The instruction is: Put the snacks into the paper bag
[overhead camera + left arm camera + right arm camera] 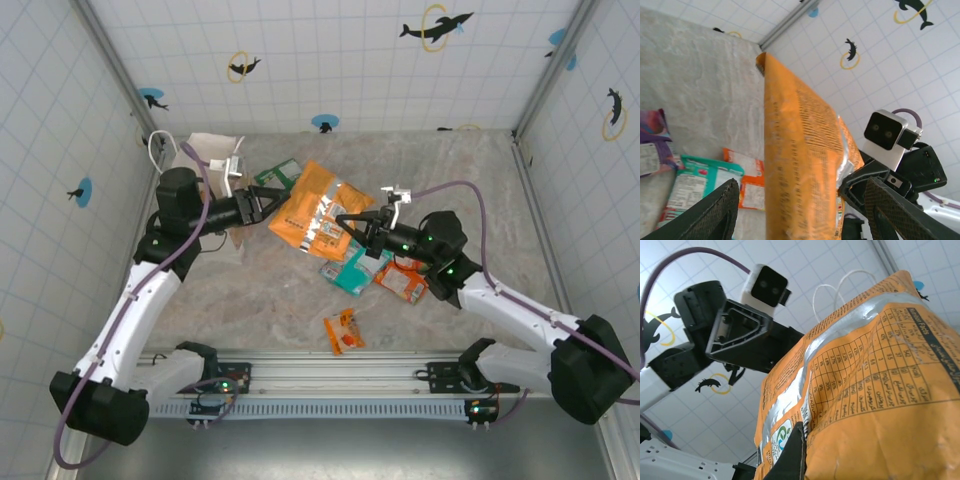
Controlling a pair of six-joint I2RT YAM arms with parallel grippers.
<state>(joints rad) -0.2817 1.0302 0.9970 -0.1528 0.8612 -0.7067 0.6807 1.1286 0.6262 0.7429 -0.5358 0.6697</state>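
One orange packet (318, 210), clamped in right hand (345, 219)

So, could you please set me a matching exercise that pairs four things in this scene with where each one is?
Things:
1. big orange packet
2. paper bag
3. small orange packet
4. teal packet

Places:
A. lying alone on the near side, apart from the others
B. lying flat beside a red-orange packet
C. pinched in the right gripper
D. far left corner of the table

Pairs: 1-C, 2-D, 3-A, 4-B.
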